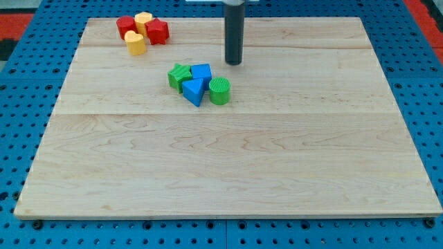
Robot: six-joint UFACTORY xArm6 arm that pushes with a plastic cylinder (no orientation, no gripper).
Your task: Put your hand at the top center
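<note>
My tip (234,63) is the lower end of a dark rod that comes down from the view's top centre. It rests on the wooden board (228,166) just above and right of a cluster of blocks. That cluster holds a green block (178,76), a blue cube (201,72), a blue triangular block (194,90) and a green cylinder (220,90). The tip stands apart from them. At the top left lie a red block (125,26), a yellow block (143,21), a red star-like block (157,31) and a yellow block (135,43).
The board lies on a blue perforated base (21,69) that shows on all sides. A red area (423,14) shows at the view's top right corner.
</note>
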